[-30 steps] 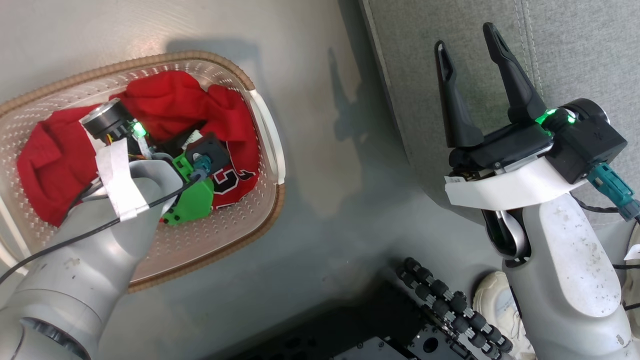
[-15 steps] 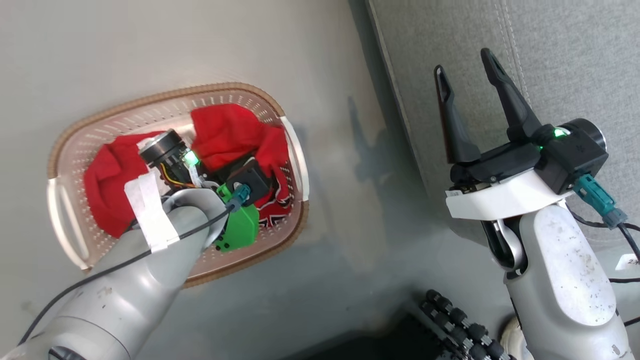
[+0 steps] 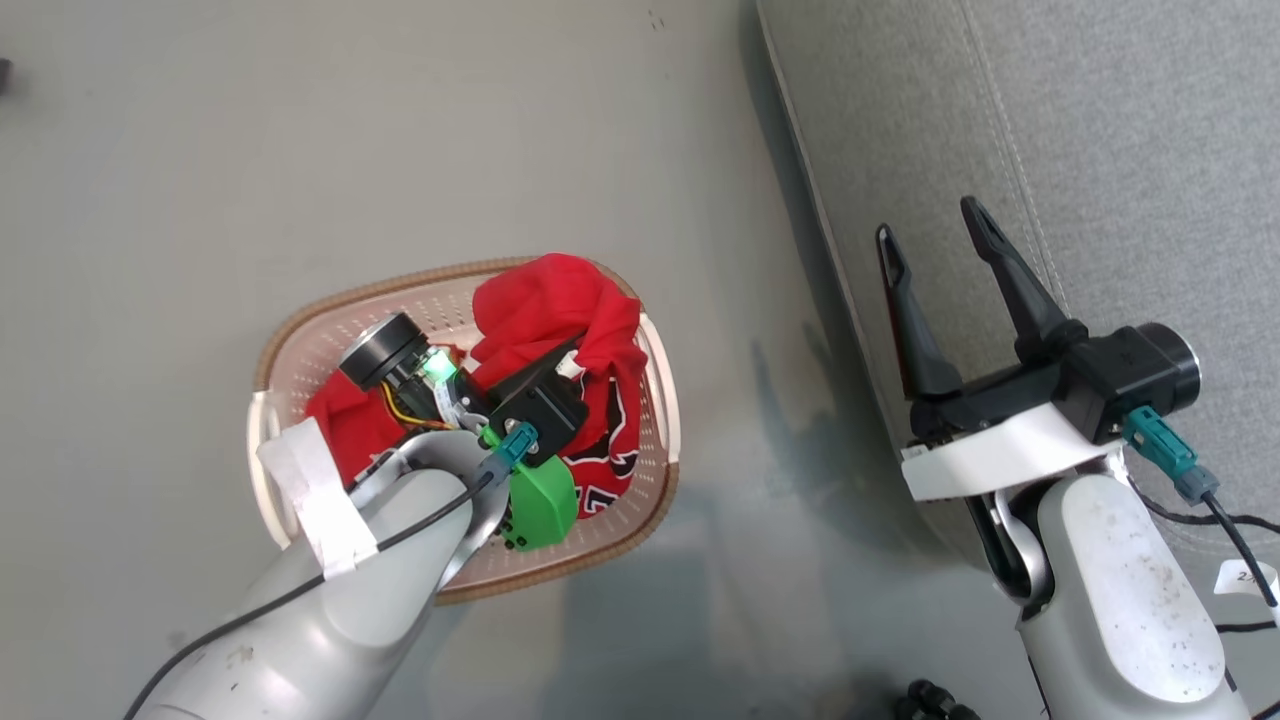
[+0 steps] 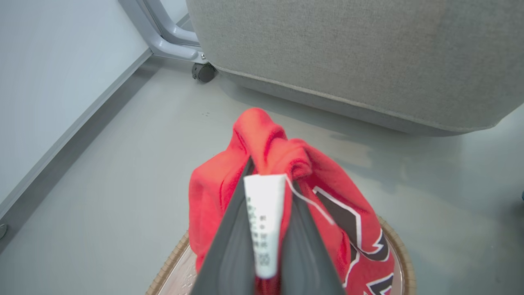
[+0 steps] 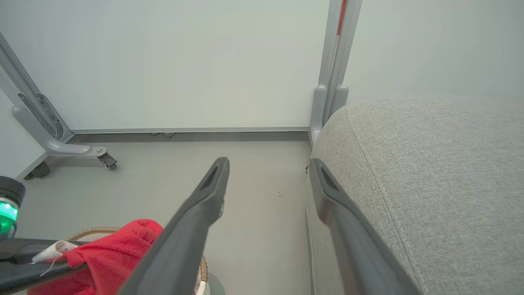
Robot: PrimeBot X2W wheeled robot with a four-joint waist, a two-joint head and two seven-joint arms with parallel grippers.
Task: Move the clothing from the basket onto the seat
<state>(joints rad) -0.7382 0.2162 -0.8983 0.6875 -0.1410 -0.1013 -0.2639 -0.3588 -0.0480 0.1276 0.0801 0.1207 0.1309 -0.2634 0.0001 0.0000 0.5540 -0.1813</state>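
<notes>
Where the left gripper (image 4: 270,172) (image 3: 580,355) closes, its jaws stand pressed near together on the jersey (image 4: 348,229) (image 3: 555,305), fabric pinched between them, a white tag (image 4: 264,221) (image 3: 570,368) lying in the narrow slot between the two fingers. Jersey: bunched over and around the fingertips, black-and-white numerals on the fold to the right of the jaws, lower part hanging below them into the basket (image 3: 330,305) (image 4: 403,262). Basket: directly beneath the left jaws, on the floor (image 3: 300,150). Red heap (image 3: 345,430): inside the basket, behind the left jaws near the wrist; whether it touches the jersey, cannot tell. Seat (image 4: 348,53) (image 3: 1100,150): well beyond the left fingertips, apart from the jersey, floor between. Right gripper (image 3: 930,222) (image 5: 269,164): jaws spread wide, nothing between them but floor. Seat (image 5: 430,184) edge: just beside the right-hand finger of that pair and running past its tip. Jersey (image 5: 110,246), tag (image 5: 51,250) and basket rim (image 5: 88,233): low to the left of the right jaws, apart from them.
</notes>
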